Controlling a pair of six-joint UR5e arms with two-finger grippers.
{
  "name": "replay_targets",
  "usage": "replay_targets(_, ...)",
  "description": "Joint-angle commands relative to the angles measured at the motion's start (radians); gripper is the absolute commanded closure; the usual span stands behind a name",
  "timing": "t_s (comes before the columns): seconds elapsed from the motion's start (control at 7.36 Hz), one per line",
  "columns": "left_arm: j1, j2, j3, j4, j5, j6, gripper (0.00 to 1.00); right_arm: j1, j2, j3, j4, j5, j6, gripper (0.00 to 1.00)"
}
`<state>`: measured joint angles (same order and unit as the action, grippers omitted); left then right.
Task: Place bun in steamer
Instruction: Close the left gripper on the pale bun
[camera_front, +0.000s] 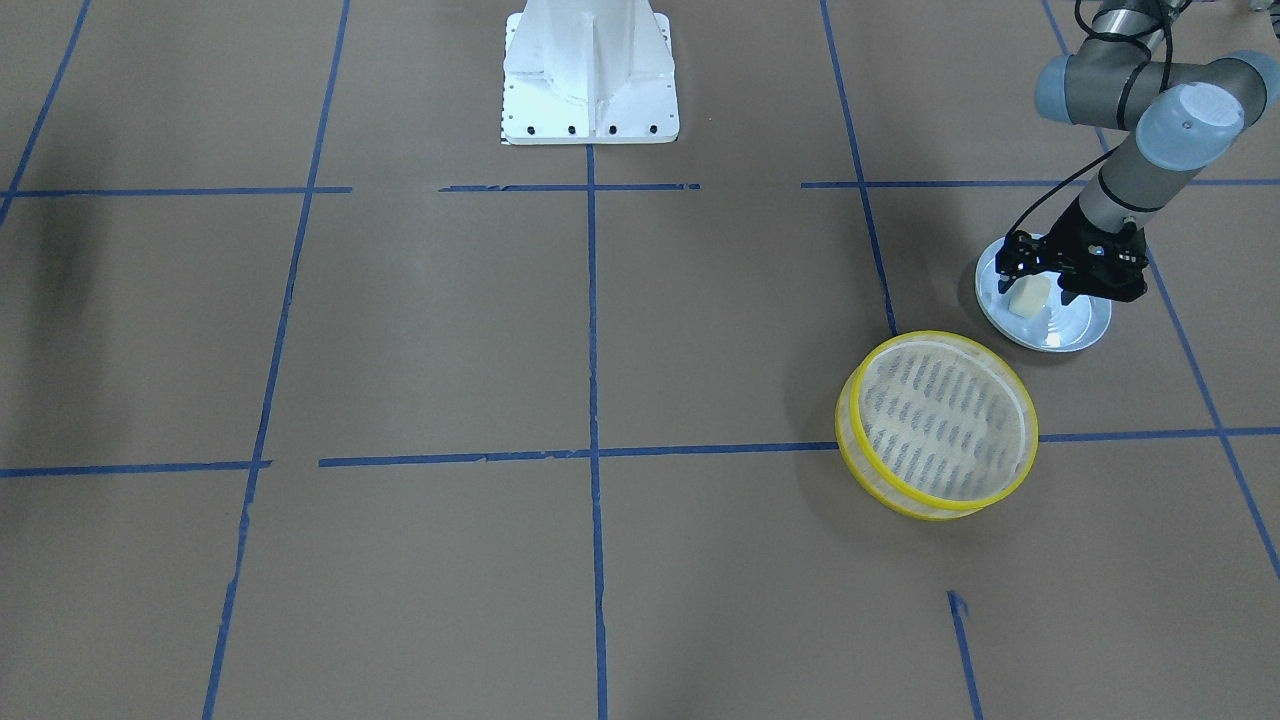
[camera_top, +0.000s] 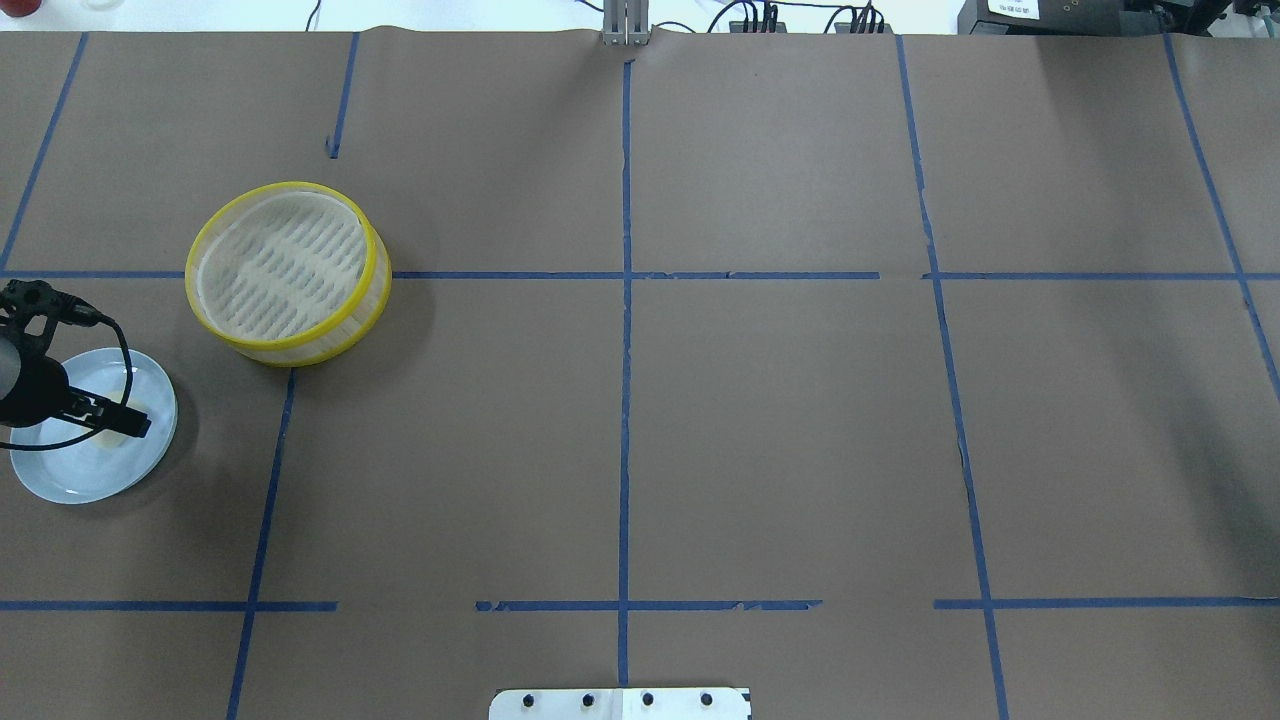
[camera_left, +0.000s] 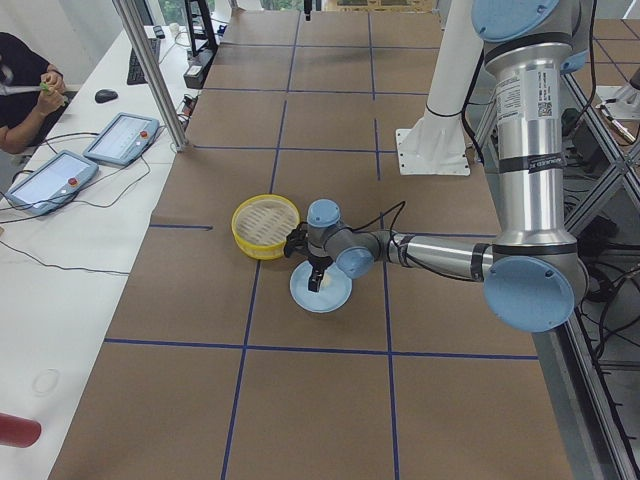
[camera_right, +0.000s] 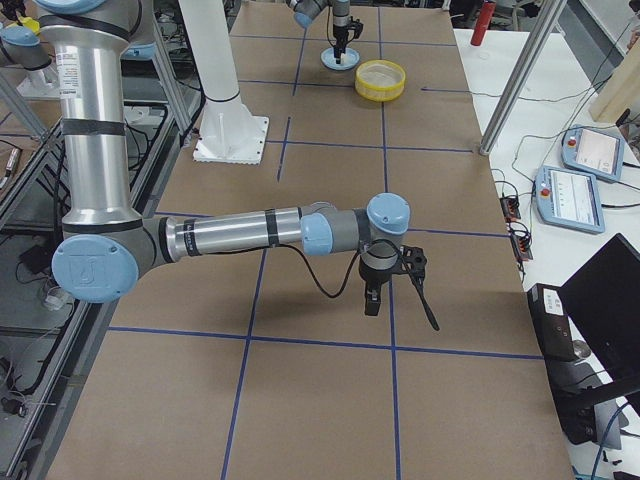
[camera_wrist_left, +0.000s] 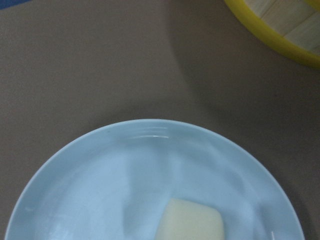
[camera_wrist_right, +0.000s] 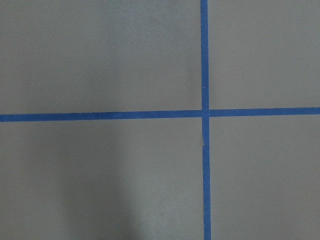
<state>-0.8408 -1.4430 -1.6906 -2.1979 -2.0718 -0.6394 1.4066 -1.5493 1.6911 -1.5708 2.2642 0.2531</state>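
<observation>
The bun (camera_front: 1028, 296) is a small cream-white block lying on a pale blue plate (camera_front: 1085, 335). My left gripper (camera_front: 1036, 293) is down over the plate, open, with one finger on each side of the bun and a gap showing beside it. The left wrist view shows the bun (camera_wrist_left: 190, 222) low in frame on the plate (camera_wrist_left: 100, 175). The steamer (camera_front: 940, 425), yellow-rimmed with a slotted floor, stands empty on the table beside the plate; it also shows in the overhead view (camera_top: 288, 270). My right gripper (camera_right: 395, 290) shows only in the exterior right and left views, far from both; I cannot tell its state.
The white robot base (camera_front: 590, 80) stands at the table's middle edge. Blue tape lines cross the brown table cover. The right wrist view shows only a tape crossing (camera_wrist_right: 204, 113). A side table with tablets (camera_left: 120, 135) and a seated person runs along the far edge.
</observation>
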Motion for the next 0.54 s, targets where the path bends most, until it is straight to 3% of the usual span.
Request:
replay_targets(0.0, -0.001, 0.004, -0.001, -0.002, -0.002, 0.006, 0.52, 0.0, 0.0, -0.001, 0.0, 0.0, 0.0, 0.0)
replay_targets(0.41, -0.01, 0.007, -0.01, -0.002, -0.059, 0.006, 0.69, 0.0, 0.0, -0.001, 0.0, 0.0, 0.0, 0.0)
